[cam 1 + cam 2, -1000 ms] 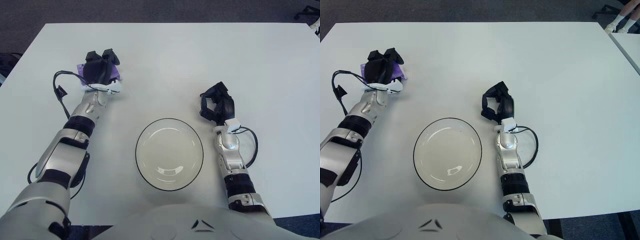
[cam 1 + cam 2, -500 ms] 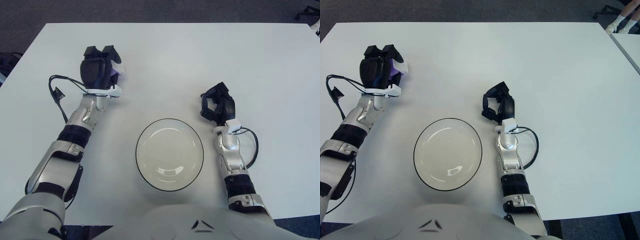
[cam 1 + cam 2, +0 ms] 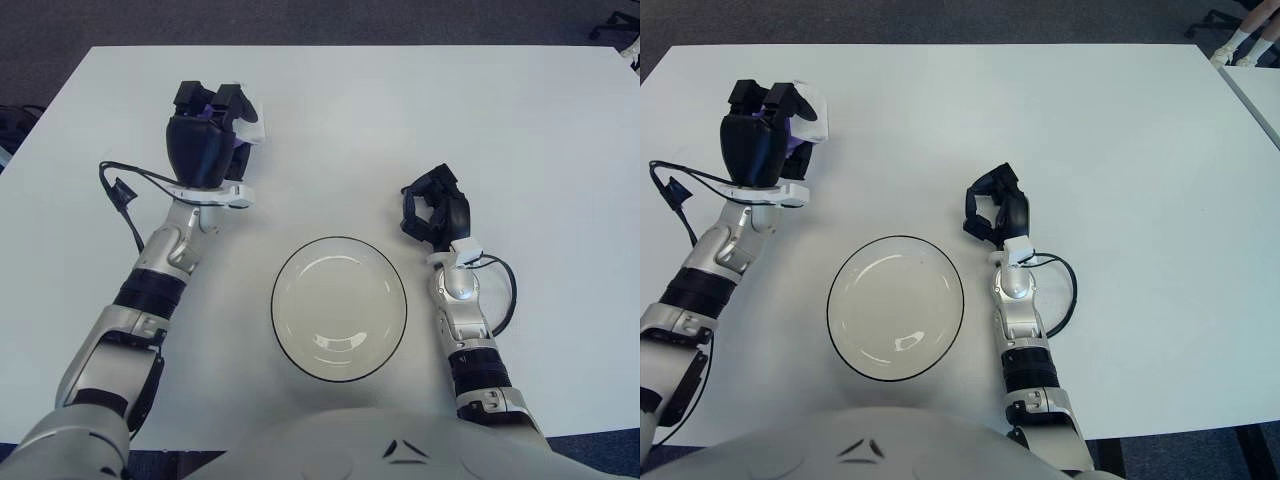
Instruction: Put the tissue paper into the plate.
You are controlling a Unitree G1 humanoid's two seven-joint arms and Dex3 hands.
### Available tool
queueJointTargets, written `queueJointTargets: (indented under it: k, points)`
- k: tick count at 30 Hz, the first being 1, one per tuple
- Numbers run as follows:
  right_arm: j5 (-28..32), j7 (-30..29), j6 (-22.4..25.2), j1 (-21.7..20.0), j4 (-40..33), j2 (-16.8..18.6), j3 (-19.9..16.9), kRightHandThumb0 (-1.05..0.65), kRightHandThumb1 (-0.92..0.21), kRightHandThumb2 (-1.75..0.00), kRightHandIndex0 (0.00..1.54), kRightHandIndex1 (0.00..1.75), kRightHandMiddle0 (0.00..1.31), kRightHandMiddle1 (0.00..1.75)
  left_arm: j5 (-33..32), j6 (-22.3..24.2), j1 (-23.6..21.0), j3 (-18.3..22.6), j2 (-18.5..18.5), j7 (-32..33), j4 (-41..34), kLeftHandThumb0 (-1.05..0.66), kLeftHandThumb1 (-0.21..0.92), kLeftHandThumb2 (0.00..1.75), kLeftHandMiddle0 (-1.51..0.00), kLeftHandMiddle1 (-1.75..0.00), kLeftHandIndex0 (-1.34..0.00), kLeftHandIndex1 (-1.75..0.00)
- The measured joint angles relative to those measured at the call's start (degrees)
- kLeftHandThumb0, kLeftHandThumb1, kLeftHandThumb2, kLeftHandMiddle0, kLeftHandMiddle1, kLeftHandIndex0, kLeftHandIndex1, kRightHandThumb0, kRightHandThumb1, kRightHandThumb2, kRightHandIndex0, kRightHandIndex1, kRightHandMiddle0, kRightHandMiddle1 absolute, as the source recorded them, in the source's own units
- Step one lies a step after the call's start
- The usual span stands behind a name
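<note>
My left hand [image 3: 210, 125] is raised above the table at the left, fingers curled around a tissue paper pack [image 3: 248, 128], white with purple showing between the fingers; most of it is hidden by the hand. The same pack shows in the right eye view [image 3: 808, 108]. A clear glass plate with a dark rim [image 3: 339, 308] sits empty on the white table, near the front centre, to the lower right of the left hand. My right hand [image 3: 433, 212] rests on the table just right of the plate, fingers curled, holding nothing.
The white table [image 3: 420, 110] stretches wide behind and to the right. A black cable [image 3: 118, 185] loops off my left forearm. Dark floor lies beyond the table's far edge, with a chair base [image 3: 1225, 25] at the far right.
My left hand has lifted the tissue pack off the table. My right hand has not moved.
</note>
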Motion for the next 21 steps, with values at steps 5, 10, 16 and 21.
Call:
queueJointTargets:
  k: [5, 10, 16, 21]
  points:
    - [0.0, -0.3, 0.0, -0.1, 0.1, 0.1, 0.0, -0.41, -0.55, -1.03, 0.61, 1.37, 0.43, 1.75, 3.3, 0.5, 1.3, 0.3, 0.0, 1.7, -3.7, 0.00, 0.00, 1.64, -0.88, -1.65, -0.61, -1.75]
    - [0.0, -0.6, -0.2, -0.4, 0.6, 0.1, 0.0, -0.41, -0.55, -1.04, 0.61, 1.37, 0.43, 1.75, 6.9, 0.8, 4.6, 0.8, 0.1, 2.4, -10.8, 0.00, -0.02, 1.68, -0.88, -1.68, -0.64, -1.75]
    - [0.0, -1.0, -0.3, -0.8, 1.4, 0.2, 0.0, -0.41, -0.55, -1.03, 0.61, 1.37, 0.43, 1.75, 10.9, 0.7, 7.4, 1.0, 0.1, 3.2, -16.5, 0.00, -0.04, 1.70, -0.88, -1.68, -0.67, -1.75]
    - [0.0, -1.0, -0.5, -1.1, 2.0, 0.2, 0.0, -0.41, -0.55, -1.04, 0.61, 1.37, 0.43, 1.75, 11.4, -1.1, 8.9, 1.7, 0.4, 3.5, -19.6, 0.00, -0.05, 1.70, -0.89, -1.64, -0.70, -1.75]
